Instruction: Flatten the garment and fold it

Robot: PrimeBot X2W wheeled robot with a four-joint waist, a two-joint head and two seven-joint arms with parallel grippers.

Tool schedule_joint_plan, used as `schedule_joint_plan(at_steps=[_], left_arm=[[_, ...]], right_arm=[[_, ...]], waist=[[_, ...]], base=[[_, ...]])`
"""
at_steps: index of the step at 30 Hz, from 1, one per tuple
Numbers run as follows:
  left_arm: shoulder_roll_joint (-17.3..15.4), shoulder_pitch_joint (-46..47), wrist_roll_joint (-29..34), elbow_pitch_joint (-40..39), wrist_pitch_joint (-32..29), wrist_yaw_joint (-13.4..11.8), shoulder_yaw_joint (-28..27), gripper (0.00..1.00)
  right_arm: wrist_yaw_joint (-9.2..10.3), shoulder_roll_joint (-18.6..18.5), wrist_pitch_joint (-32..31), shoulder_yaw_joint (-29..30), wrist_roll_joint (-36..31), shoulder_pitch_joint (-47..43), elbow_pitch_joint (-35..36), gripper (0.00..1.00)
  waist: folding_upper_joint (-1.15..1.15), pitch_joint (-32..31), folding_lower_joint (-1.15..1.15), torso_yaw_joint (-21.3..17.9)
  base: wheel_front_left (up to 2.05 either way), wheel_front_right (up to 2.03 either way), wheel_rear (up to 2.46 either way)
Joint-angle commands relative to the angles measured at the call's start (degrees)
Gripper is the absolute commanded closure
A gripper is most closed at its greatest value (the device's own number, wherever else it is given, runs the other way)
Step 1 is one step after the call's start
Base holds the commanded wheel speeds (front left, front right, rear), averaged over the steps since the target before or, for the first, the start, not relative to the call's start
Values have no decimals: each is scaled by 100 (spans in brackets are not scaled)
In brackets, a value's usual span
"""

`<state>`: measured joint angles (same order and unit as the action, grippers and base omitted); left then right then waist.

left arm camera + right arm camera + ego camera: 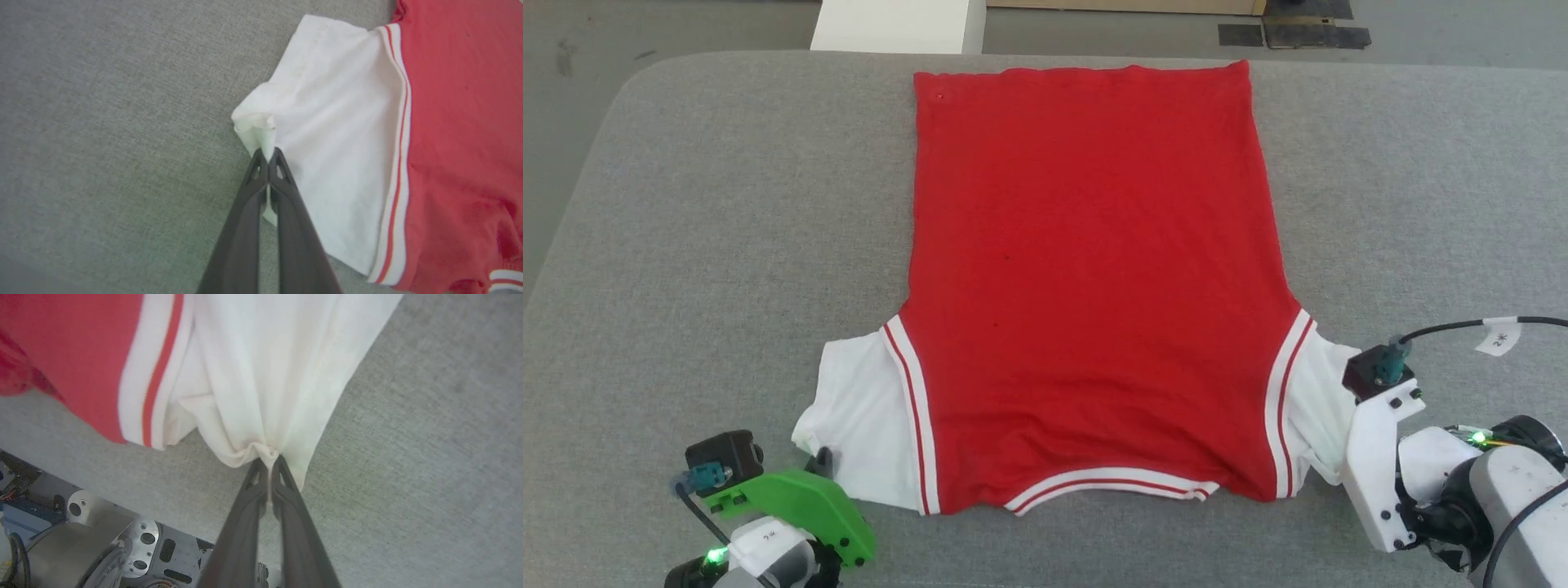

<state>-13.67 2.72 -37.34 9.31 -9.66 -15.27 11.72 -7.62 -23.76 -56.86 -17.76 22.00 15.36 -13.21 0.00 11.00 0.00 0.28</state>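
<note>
My left gripper (268, 155) and right gripper (269, 462) each pinch a white sleeve corner of the garment (1086, 286), spread on the grey surface (686, 245). Thin bites, apparently; an uneven pull could slip one free or skew the red body.

Grey woven-fabric counter (727, 204), rounded far-left corner, fills most of the head view. Beyond its far edge: grey floor (645, 33), a white block (898, 24), a tan wood-coloured strip (1127, 5) at the top edge, and dark patches (1294, 33) on the floor. Light is even and soft.
</note>
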Motion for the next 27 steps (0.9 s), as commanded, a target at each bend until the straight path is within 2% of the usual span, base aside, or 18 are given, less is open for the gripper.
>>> schedule_joint_plan(at_steps=[1,6,12,16,18,21,27], left_arm=[[3,70,-24,-12,42,-4,-28,100],[10,-75,-72,-44,44,-48,-50,100],[-33,-234,-99,-118,50,-66,-67,100],[-50,-293,-82,-216,61,-97,-53,100],[-60,-322,-56,-288,79,-107,-27,100],[-55,-341,-38,-362,98,-121,-2,100],[-16,-262,17,-610,147,-153,61,100]], right_arm=[[13,13,54,64,72,0,-126,0],[13,-7,193,562,436,-137,225,0],[13,209,561,1694,868,-444,1107,0],[13,537,1254,2379,958,-486,1644,0],[13,818,1952,2758,948,-435,1810,0],[13,1103,2528,2964,967,-299,1764,0],[13,1128,3407,2804,638,265,1336,0]], waist=[[0,-55,0,-38],[0,-265,0,-118],[0,-460,0,-173],[0,-515,0,-166],[0,-527,0,-139],[0,-497,0,-116],[0,-130,0,10]], base=[[0,0,0],[0,0,0],[0,0,0],[0,0,0],[0,0,0],[0,0,0],[0,0,0]])
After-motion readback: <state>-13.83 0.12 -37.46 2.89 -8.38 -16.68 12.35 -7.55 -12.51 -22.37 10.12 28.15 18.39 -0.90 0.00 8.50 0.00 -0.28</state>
